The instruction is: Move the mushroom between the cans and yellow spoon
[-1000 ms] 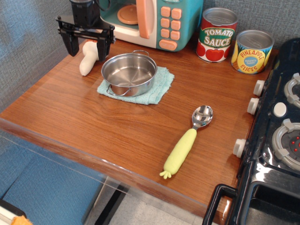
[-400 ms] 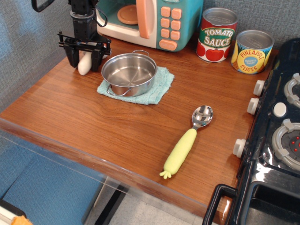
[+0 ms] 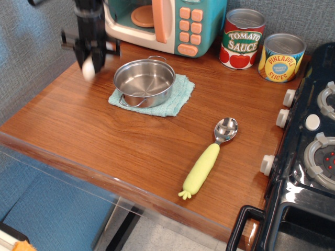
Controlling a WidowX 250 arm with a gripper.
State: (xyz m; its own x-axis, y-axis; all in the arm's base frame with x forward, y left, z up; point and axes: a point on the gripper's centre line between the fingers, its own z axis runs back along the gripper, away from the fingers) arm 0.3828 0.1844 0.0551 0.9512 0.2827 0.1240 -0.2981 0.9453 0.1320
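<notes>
My gripper [image 3: 90, 58] is at the back left of the wooden counter, left of the pot, blurred by motion. Its fingers stand close together on the mushroom [image 3: 88, 69]. Only the mushroom's cream-white stem end shows below the fingers; the cap is hidden. It seems raised a little off the counter. The Tomato Sauce can [image 3: 241, 39] and the Pineapple Slices can [image 3: 281, 57] stand at the back right. The yellow spoon [image 3: 208, 157] lies in the front middle, with its metal bowl pointing toward the cans.
A steel pot [image 3: 144, 82] sits on a teal cloth [image 3: 179, 98] right of the gripper. A toy microwave [image 3: 172, 23] stands at the back. A black toy stove [image 3: 309, 157] borders the right side. The counter's front edge [image 3: 104, 180] runs diagonally.
The gripper came down around the mushroom beside the pot, closed on it and has risen slightly. The pot, cans and spoon have not moved.
</notes>
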